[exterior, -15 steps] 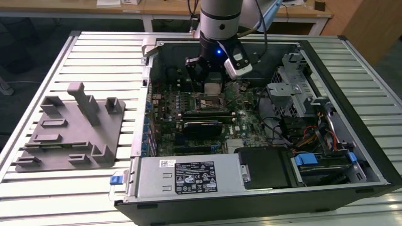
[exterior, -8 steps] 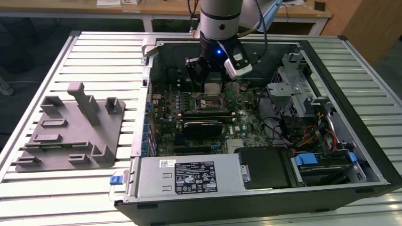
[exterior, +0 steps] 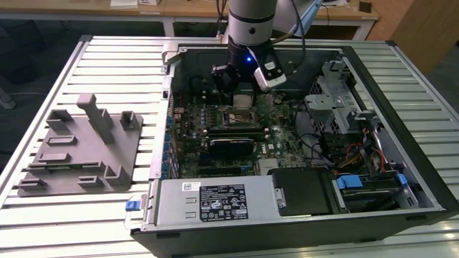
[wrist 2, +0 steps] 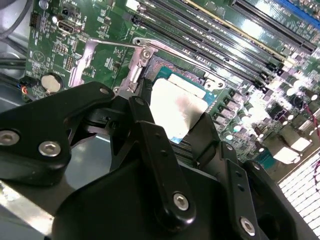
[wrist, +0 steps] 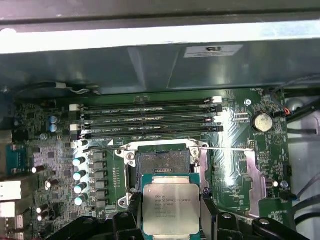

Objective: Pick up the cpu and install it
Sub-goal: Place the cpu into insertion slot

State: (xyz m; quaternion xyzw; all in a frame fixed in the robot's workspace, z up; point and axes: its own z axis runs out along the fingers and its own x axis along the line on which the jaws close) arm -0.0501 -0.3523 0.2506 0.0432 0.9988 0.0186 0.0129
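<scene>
The cpu (wrist: 170, 209), a small square chip with a silvery-grey top, is held between my gripper's two black fingers (wrist: 207, 212). My gripper (exterior: 243, 92) is shut on it inside the open computer case, a little above the green motherboard (exterior: 272, 141). The dark square socket (wrist: 162, 162) lies open with its metal frame lifted, and the cpu hangs just beside and over its near edge. In the second wrist view the cpu (wrist 2: 177, 106) shows pale between the fingers (wrist 2: 148, 131), above the socket.
Memory slots (wrist: 150, 117) run beside the socket. The case (exterior: 401, 134) holds a drive cage, cables and a power supply (exterior: 215, 201). A grey fixture tray (exterior: 79, 153) with upright posts sits on the slatted table at the exterior view's left.
</scene>
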